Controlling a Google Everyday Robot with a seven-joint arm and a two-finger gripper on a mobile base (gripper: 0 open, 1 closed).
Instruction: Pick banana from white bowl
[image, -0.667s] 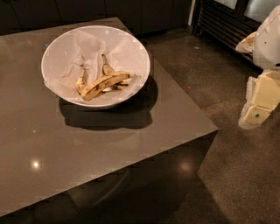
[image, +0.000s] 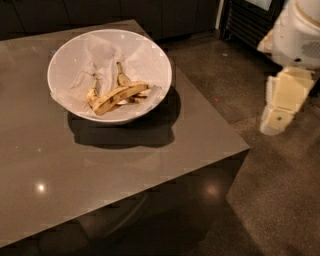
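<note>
The white bowl (image: 65, 60) stands on the far part of the dark table, lined with crumpled white paper. The banana (image: 120, 96), long, curved and yellow with dark speckles, lies across the front of the bowl. Two shorter, browner bananas (image: 121, 77) lie behind and beside it. My gripper (image: 276, 119), cream-coloured, hangs at the right, off the table's right edge and over the floor, well apart from the bowl. Nothing shows in its grasp.
The grey-brown table (image: 150, 160) has its right edge and near corner (image: 245, 146) between the gripper and the bowl. Dark cabinets (image: 150, 15) stand behind it. A speckled floor (image: 280, 200) lies to the right.
My arm and gripper have shifted a little to the left, toward the table. The bowl and bananas have not moved.
</note>
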